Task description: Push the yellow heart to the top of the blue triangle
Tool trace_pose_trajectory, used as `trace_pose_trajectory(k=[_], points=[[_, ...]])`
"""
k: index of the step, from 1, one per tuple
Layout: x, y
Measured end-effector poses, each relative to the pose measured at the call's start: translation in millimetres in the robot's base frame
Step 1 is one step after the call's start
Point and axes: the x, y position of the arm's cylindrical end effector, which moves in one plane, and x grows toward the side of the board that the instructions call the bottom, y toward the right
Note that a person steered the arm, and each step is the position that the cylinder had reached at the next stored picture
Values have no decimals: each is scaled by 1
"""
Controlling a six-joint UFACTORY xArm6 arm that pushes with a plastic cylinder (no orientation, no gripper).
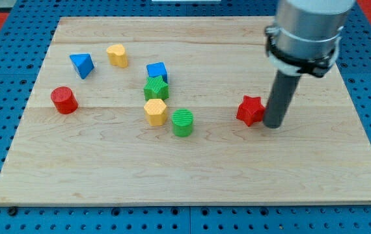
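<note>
The yellow heart (117,55), far left on the worktop (192,175) just right of the blue triangle (81,64), looks light, rigid and easily slid, best nudged on its right flank by my tip (273,125), which carries no pincer and stands beside the red star (250,110)

Pale wooden board (192,182) with blue triangle (81,65), yellow heart (117,55), blue cube (157,71), green block (155,88), yellow hexagon (155,112), green cylinder (183,122), red cylinder (64,100), red star (250,110).

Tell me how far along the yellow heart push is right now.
Done: nothing visible yet; the yellow heart sits to the view's right of the blue triangle, not above it. In hand: my tip rests far away, beside the red star. Left: cross over and push the heart to the triangle's top.
</note>
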Motion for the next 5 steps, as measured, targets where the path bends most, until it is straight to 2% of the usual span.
trace_pose_trajectory(k=[1,2,3,4,5], points=[[-10,-3],[-8,-83],[-16,-82],[-50,-58],[-117,-73]])
